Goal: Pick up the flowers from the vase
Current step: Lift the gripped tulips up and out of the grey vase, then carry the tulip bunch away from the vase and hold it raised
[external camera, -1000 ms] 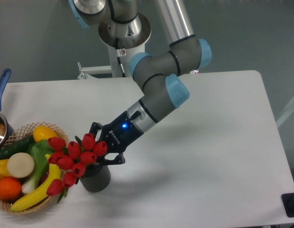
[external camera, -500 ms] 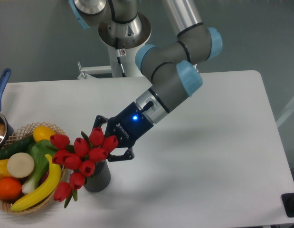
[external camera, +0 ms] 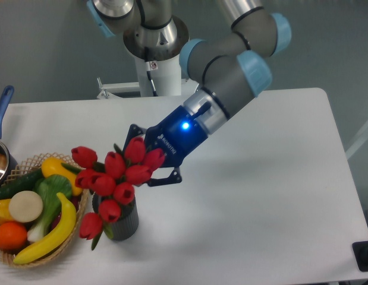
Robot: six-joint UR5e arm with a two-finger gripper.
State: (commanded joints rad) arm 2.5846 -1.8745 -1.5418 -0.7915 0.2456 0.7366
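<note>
— Red tulip buds, about ten, on short green stems: the flowers (external camera: 115,181) were bunched in a slanting cluster, the top bud near the gripper and the lowest bud hanging down beside the vase (external camera: 120,221). Where exactly were they?

— Above and partly in front of the vase's mouth, leaning toward the wicker basket (external camera: 78,221). Whether the stem ends were inside the cup or clear of it could not be told, since the buds covered the rim. The vase itself, dark grey and ribbed, stood upright on the white table (external camera: 255,202), just beside the basket.

— And the arm?

— It reached down from the upper right at a slant, grey links with pale blue joint caps, the wrist pointing down-left. A blue light glowed on the dark gripper (external camera: 149,164) body. Its fingers were clamped around the top of the bunch, with buds pressed against them.

— Any writing?

— A white word ran along the gripper body, too small to read. A small label on the white base column (external camera: 155,74) was also unreadable.

— The basket?

— It held a banana (external camera: 48,236), an orange (external camera: 10,235) and green vegetables.
</note>
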